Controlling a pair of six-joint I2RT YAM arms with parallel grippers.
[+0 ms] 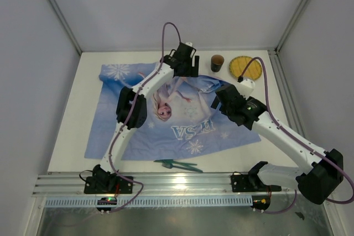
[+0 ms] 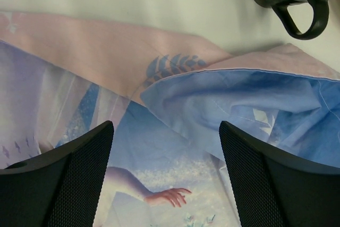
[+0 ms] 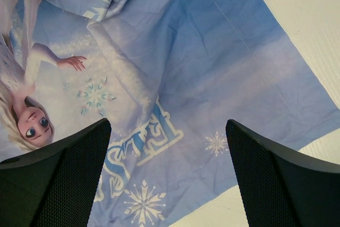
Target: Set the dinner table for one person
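Flatly matte, the white dinner table (image 1: 69, 131) spreads under a rumpled blue printed cloth (image 1: 182, 125) (far edge folded over). At far right: glossy dark mug (image 1: 217, 62), round yellow plate (image 1: 245, 67). Both the left gripper (image 2: 164, 131) and right gripper (image 3: 167, 126) gape wide, empty.

Blue cloth (image 1: 145, 136): white lettering "ELSA", upside down from above; seen rotated in the right wrist view.

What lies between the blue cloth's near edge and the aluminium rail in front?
On the white dinner table lies dark green cutlery, close to the edge of the cloth and right by the rail. Only the top view shows it.
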